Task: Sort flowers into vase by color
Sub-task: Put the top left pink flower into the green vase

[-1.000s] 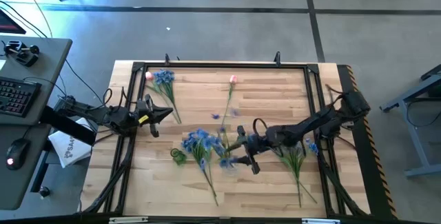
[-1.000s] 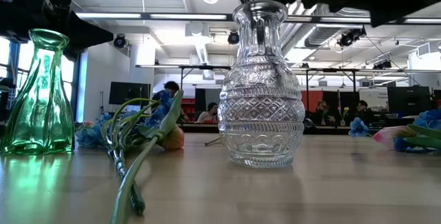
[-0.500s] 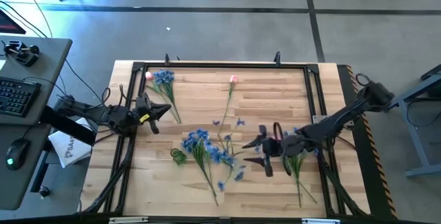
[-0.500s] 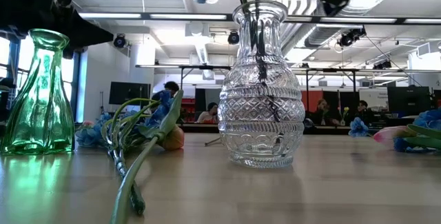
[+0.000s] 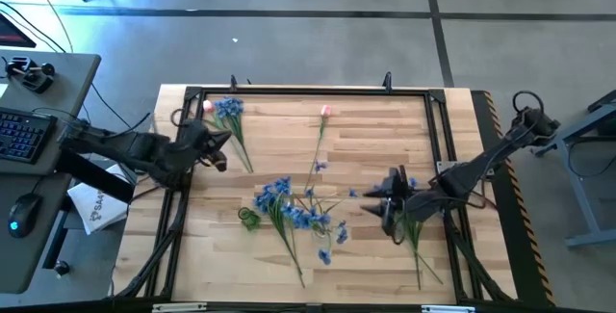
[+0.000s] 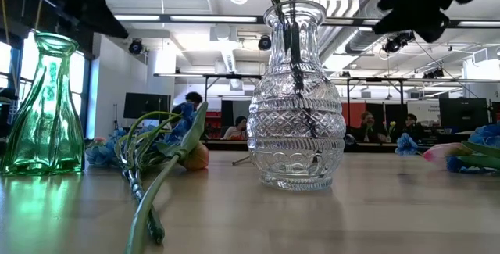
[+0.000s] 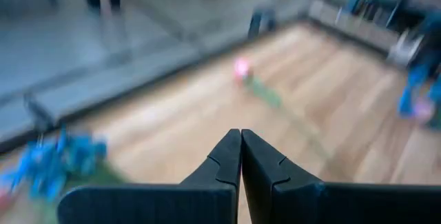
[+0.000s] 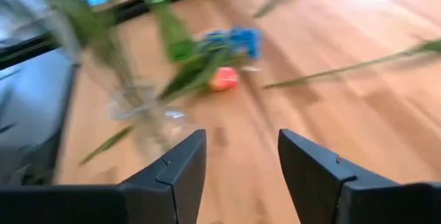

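The right claw (image 5: 393,200) hangs over the right half of the tabletop (image 5: 385,135), fingers spread and holding nothing, and the clear vase (image 6: 297,98) at the middle already has dark stems standing in its neck. The green vase (image 6: 43,105) holds nothing that can be seen. A bunch of blue flowers (image 5: 422,219) lies right under and just beyond the right claw toward the table's right edge, its stems running toward the near edge, so this arm is much the closer one to it and would have to come down across those stems. The left claw (image 5: 219,144), fingers pressed together and empty, sits at the left edge, just beside the blue spray (image 5: 229,111) in the far left corner (its stem slants toward the middle). A pink bud (image 5: 325,112) lies farther along the back, between the two arms.
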